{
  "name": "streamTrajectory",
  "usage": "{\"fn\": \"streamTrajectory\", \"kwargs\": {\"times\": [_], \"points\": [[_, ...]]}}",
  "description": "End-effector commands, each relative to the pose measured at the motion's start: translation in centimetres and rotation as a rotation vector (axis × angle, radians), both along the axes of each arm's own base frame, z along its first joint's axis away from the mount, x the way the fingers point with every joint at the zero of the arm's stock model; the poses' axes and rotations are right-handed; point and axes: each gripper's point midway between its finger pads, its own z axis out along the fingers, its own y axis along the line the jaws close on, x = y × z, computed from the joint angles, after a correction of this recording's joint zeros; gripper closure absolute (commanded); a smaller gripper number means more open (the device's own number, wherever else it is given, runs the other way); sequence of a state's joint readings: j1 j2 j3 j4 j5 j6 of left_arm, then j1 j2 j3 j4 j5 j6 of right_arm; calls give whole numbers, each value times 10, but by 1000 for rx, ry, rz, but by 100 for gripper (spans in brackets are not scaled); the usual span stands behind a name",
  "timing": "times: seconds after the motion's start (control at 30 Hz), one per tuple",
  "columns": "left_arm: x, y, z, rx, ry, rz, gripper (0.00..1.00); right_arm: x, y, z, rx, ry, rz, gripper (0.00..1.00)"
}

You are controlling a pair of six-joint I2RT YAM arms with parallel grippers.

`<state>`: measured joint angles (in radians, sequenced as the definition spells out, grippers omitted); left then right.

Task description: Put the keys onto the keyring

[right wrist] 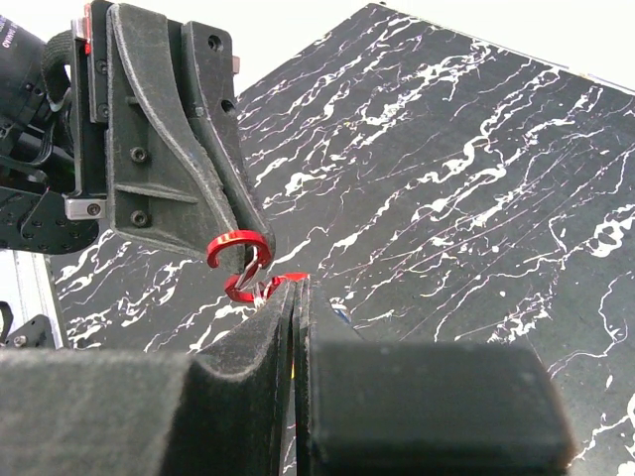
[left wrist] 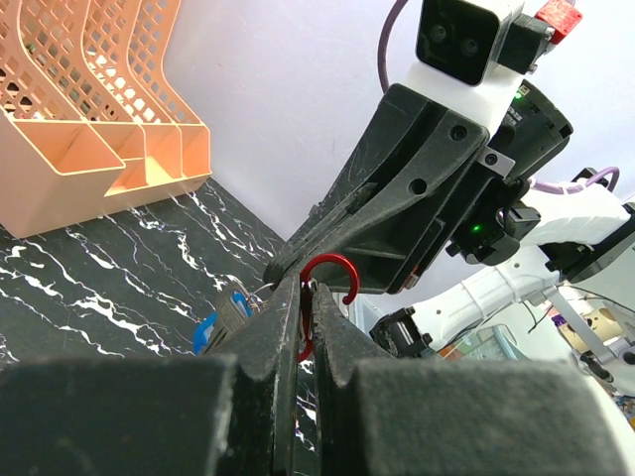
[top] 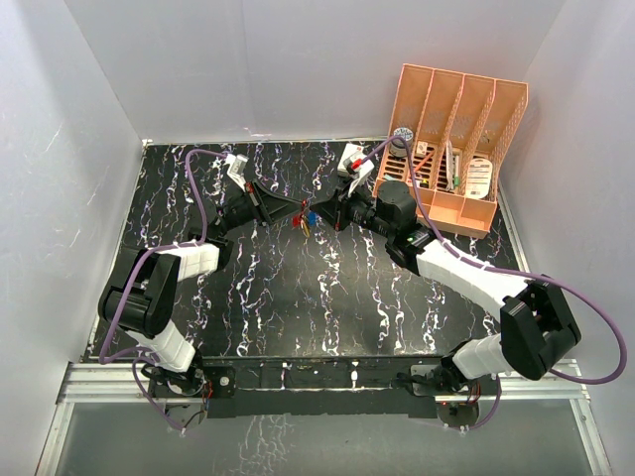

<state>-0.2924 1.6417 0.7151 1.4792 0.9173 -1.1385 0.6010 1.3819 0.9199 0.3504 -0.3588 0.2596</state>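
Black table (top: 298, 327) with white streaks lay under everything. An orange rack (top: 466, 119) stood at its far right corner. Both arms reached in and met near the middle of the table. The left gripper (left wrist: 310, 293) had its two fingers squeezed tight on the keyring (left wrist: 327, 258), a thin red loop, and held it up off the table. The right gripper (right wrist: 298, 290) had its fingers pressed together too, and its tip touched the other end of the loop. Whether it pinched the loop or a key could not be told. The keys (top: 310, 222) were bunched just beside the loop, between the two grippers. One was a blue key (left wrist: 205, 332), and another looked grey.
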Motion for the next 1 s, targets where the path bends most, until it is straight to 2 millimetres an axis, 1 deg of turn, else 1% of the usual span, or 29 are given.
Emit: {"fn": "streamTrajectory", "kwargs": {"times": [0.0,0.37,0.97], "points": [[-24,4,63,-112,-348,-8,100,-1,5,36,57,-125,28,100],[-23,0,63,-115,-346,-15,100,-4,8,35,48,-145,51,100],[-21,-1,63,-120,-345,-10,100,-12,10,31,35,-153,78,100]]}}
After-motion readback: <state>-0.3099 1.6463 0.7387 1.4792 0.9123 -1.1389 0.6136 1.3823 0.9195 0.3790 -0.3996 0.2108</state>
